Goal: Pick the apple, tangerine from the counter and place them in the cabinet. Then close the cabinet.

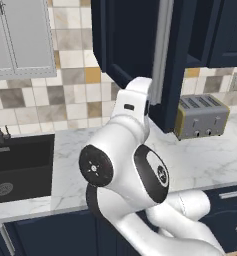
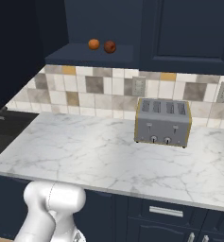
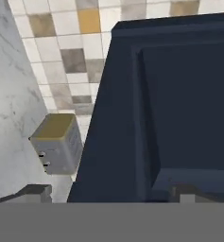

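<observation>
Counter [image 2: 108,156] w/ toaster [image 2: 162,122]; tangerine [image 2: 93,44] & apple [image 2: 110,47] sit in cabinet [image 2: 92,54]. Gripper [image 3: 111,194] tips cut off at door [image 3: 179,104], can't tell if it's gripping.

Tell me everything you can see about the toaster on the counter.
The toaster is a boxy four-slot model with a grey, metal-looking body and yellowish side panels. Its front carries two levers above two small round knobs. The slots look empty. It stands upright on the white marble counter, close to the tiled wall, just right of the open cabinet door in the left base view. Nothing else touches it.
</observation>
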### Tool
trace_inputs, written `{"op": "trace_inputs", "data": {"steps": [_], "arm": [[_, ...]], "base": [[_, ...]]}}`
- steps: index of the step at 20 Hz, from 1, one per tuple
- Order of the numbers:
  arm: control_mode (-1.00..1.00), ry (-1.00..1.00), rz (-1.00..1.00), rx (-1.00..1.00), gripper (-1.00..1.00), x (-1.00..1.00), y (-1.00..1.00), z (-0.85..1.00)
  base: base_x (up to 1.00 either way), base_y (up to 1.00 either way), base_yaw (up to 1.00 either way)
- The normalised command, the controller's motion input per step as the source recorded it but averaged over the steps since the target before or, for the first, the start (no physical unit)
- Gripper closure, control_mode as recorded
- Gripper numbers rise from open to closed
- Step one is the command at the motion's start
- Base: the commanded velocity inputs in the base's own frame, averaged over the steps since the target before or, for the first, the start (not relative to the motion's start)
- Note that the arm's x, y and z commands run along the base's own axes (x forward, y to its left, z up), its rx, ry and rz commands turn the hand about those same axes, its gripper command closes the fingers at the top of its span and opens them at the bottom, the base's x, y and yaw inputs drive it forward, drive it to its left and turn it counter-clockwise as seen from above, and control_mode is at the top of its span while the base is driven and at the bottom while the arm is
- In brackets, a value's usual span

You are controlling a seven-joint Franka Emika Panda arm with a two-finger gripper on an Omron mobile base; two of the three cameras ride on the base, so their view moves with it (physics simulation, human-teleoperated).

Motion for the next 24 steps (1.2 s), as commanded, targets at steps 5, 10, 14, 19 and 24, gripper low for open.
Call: {"op": "trace_inputs", "data": {"steps": [5,10,14,19,24], "arm": [[-1.00,0.08,-0.35,-0.03,-1.00,0.21,-0.58,0.14],[-1.00,-0.02,-0.06,-0.14,-1.00,0.92,-0.81,0.00],[-1.00,-0.12,0.08,-0.18,-1.00,1.00,-0.96,-0.03],[-1.00,-0.17,0.17,-0.21,-1.00,1.00,-1.00,-0.08],[-1.00,-0.16,0.28,-0.22,-1.00,0.98,-0.93,-0.02]], "base": [[0.00,0.00,0.00],[0.00,0.00,0.00],[0.00,0.00,0.00],[0.00,0.00,0.00],[0.00,0.00,0.00]]}}
